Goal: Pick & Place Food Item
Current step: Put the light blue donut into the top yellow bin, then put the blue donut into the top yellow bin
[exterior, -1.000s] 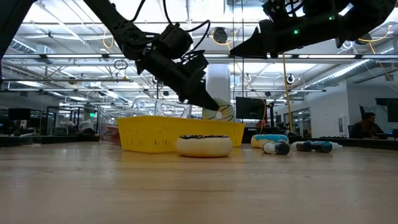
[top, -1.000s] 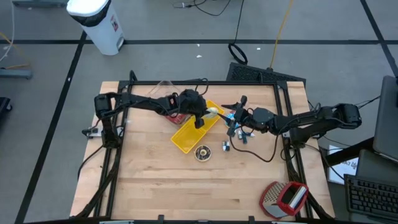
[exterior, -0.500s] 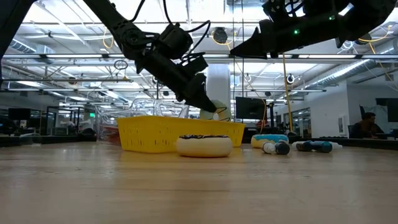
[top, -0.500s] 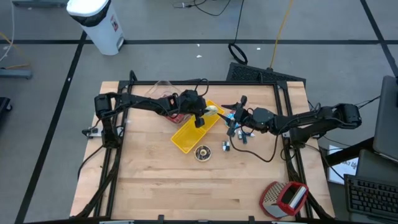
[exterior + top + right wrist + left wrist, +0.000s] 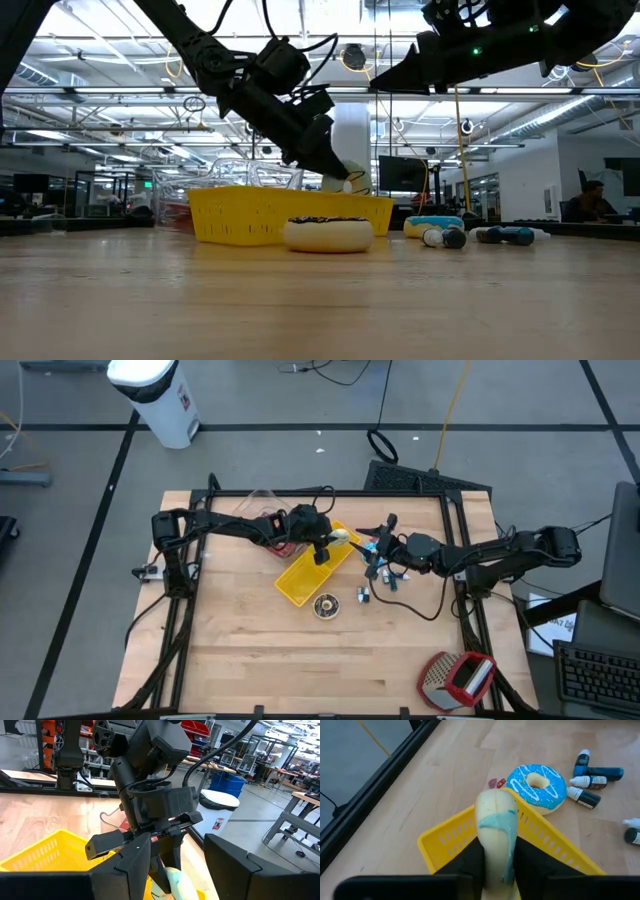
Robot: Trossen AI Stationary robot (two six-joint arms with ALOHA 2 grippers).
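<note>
A pale donut with teal icing sits on edge between the fingers of my left gripper [image 5: 497, 855], over the far right end of the yellow basket [image 5: 298, 578]. In the low view it shows just above the basket's rim [image 5: 340, 181]. My right gripper [image 5: 372, 552] hangs level and open to the right of the basket, facing the left gripper, with nothing between its fingers [image 5: 125, 865]. A blue-iced donut [image 5: 537, 787] lies on the table just beyond the basket. My left gripper pinches the food item's near part [image 5: 492, 862] between its two fingers, which lie along it. The fingers slant down from the table's left side. The item's free side [image 5: 492, 802] reaches over the basket's far rim; whether it rests on the rim, I cannot tell.
A sprinkled donut [image 5: 325, 606] lies on the table in front of the basket. Small bottles [image 5: 364, 595] lie to its right, more in the left wrist view [image 5: 592, 770]. A clear container with red contents [image 5: 280, 546] is behind the left arm. A red and grey item [image 5: 457, 678] sits at the near right corner.
Both arms have kept still. In the low view the food item has shifted a little at the left fingertips, and less of its free side now shows beyond them.
</note>
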